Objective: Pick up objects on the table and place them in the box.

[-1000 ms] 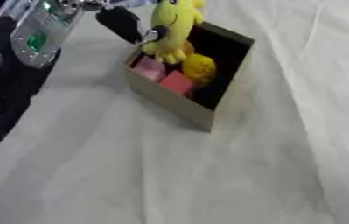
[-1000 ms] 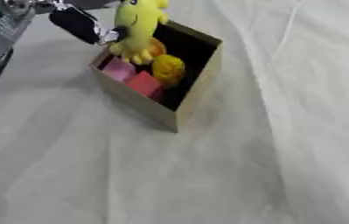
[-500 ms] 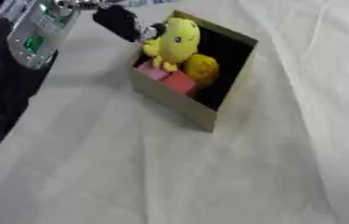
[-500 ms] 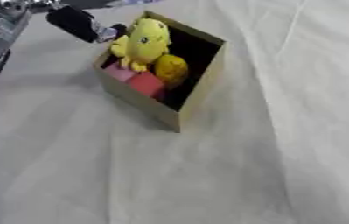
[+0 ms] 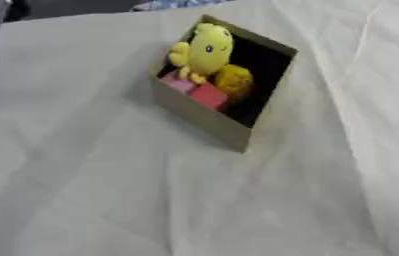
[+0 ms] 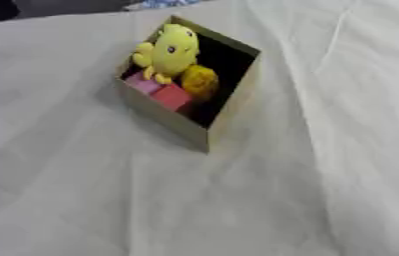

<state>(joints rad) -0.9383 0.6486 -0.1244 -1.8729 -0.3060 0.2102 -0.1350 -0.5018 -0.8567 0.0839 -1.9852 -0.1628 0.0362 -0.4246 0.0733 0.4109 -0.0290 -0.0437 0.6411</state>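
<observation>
I see the box (image 5: 204,116) near the far edge of the table (image 5: 106,200), a little left of the middle, standing on the wrinkled white cloth with one corner turned toward me. Inside it the yellow plush toy (image 5: 206,49) leans in the far left corner of the box, its head above the rim and its face turned to the right. Its long axis goes from the bottom of the box up and slightly away from me. Beside it lies a round orange object (image 5: 234,79), touching the toy, and below them are a pink block (image 5: 178,82) and a red block (image 5: 209,95) against the near left wall.

I judge the toy to be soft and light, so it will squash under the fingers and not slip. If I must move it again, I would take it around the body under the head. The blocks look stiff, with flat sides good for pinching.

Of my hands only a part of one appears, at the left edge of the left eye view, so I cannot say how their fingers stand. On the cloth around the box I see no other object to collect.
</observation>
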